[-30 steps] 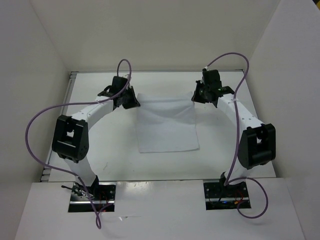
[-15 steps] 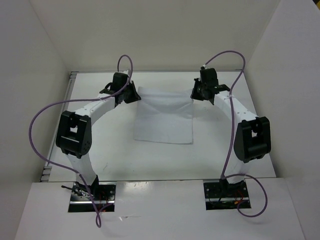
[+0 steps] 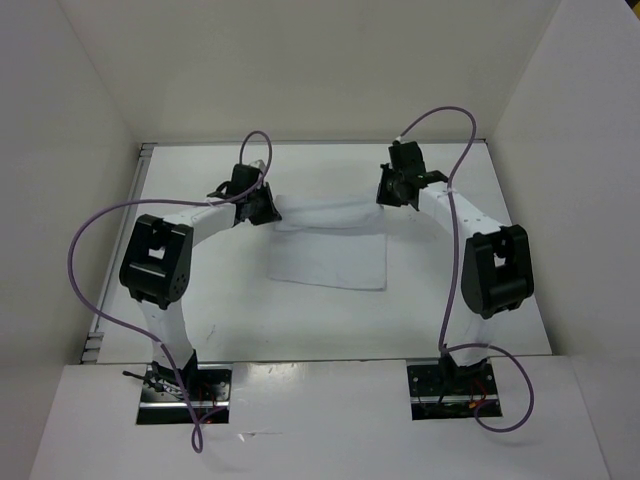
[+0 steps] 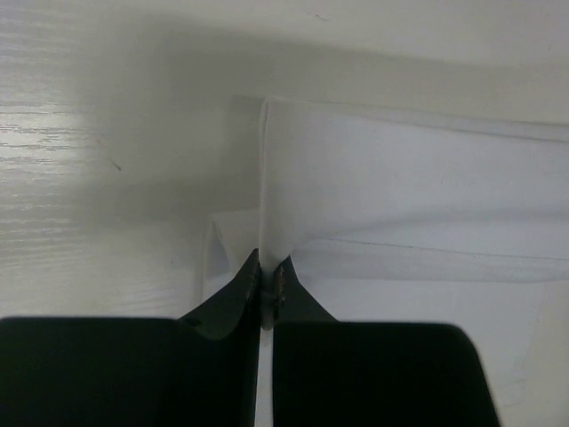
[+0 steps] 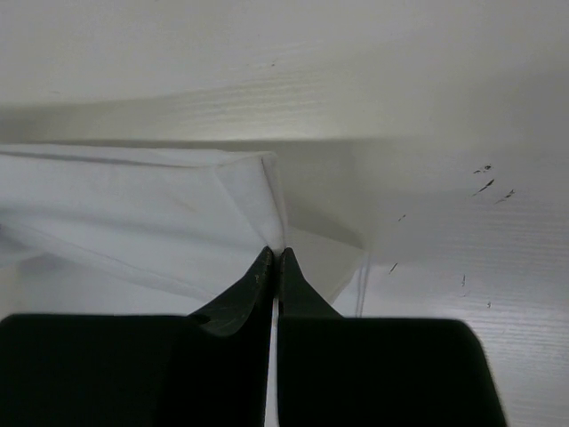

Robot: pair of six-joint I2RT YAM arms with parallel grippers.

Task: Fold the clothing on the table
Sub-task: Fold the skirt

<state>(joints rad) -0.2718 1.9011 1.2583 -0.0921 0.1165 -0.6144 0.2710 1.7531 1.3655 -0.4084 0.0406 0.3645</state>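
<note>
**Garment position.** The clothing (image 3: 330, 252) lies on the table (image 3: 220, 300) in the far central area, between the two arms. Its near portion rests flat on the surface, with the near edge facing the arm bases. The far edge forms a narrow raised band spanning from one gripper to the other.

**Left gripper.** The left gripper (image 3: 268, 210) sits at the far left corner of the garment. In the left wrist view, the left gripper (image 4: 267, 277) has its jaws pressed together, pinching a thin edge of fabric that rises straight out from between the tips. The clothing (image 4: 400, 196) spreads away to the right of the jaws. A small flap of cloth lies just left of the tips, and beyond it the table is bare.

**Right gripper.** The right gripper (image 3: 392, 195) sits at the far right corner of the garment. In the right wrist view, the right gripper (image 5: 274, 260) is likewise clamped, with a folded corner of fabric caught between the tips. The clothing (image 5: 133, 213) extends to the left of the jaws. A short flap lies just right of the tips, followed by bare table carrying a few dark specks (image 5: 484, 182).

**Relation.** Each corner is in direct contact with its gripper, and the body of the garment lies nearer the arm bases than both grippers.
</note>
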